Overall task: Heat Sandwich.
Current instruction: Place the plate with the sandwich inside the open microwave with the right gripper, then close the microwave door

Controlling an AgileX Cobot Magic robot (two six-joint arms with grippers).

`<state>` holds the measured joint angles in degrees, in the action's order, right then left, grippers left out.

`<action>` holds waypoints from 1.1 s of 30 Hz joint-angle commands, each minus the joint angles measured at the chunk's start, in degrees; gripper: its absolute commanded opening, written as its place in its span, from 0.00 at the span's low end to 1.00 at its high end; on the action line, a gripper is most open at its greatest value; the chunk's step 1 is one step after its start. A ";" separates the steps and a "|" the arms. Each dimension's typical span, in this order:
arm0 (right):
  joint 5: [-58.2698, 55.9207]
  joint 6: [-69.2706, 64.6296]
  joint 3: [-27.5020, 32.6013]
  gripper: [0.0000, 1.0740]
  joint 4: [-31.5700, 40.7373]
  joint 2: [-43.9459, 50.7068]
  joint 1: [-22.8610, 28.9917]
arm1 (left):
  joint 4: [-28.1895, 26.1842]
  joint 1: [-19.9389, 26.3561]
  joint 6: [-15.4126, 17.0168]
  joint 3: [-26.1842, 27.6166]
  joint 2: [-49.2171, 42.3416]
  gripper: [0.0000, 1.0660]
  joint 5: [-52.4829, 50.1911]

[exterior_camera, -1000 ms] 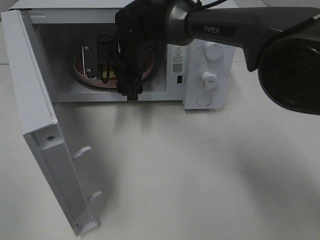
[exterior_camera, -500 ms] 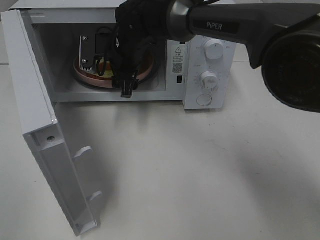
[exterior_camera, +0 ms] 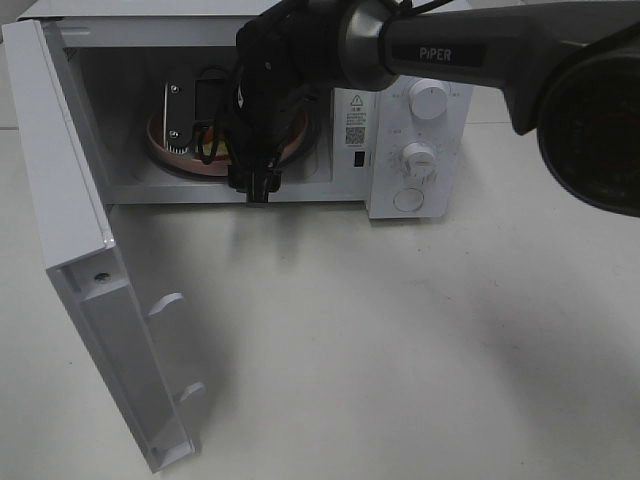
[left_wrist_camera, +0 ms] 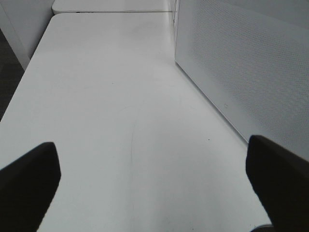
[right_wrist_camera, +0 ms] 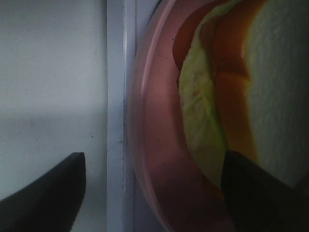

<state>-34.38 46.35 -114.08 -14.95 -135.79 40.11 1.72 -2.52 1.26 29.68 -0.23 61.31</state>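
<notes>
While right hand [right_wrist_camera: 153, 162] sits inside microwave [exterior_camera: 392, 185], jaws wide astride pink plate [right_wrist_camera: 147, 96] rim beside sandwich [right_wrist_camera: 275, 72], left hand [left_wrist_camera: 152, 147] wide, empty.

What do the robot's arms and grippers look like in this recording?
The dark grey right arm carries a silver collar, white PiPER lettering and looped black cables at its black wrist. The right gripper and left gripper show plain black, blunt fingertips.
</notes>
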 commanded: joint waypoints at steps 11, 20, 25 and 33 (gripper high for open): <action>4.70 -0.11 9.34 0.71 0.00 6.30 0.00 | 0.11 0.17 0.00 0.00 -1.09 0.94 -0.29; 8.08 -0.11 18.05 0.71 0.00 11.92 0.00 | 0.11 0.17 0.00 0.00 -1.09 0.94 -0.29; 9.28 -0.11 23.20 0.71 0.00 15.30 0.00 | 0.11 0.17 0.00 0.00 -1.09 0.94 -0.29; 10.03 -0.69 31.86 0.71 0.00 21.31 0.00 | 0.11 0.17 0.00 0.00 -1.09 0.94 -0.29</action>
<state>-24.81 46.24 -84.51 -15.01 -116.54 40.11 1.72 -2.52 1.26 29.68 -0.23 61.31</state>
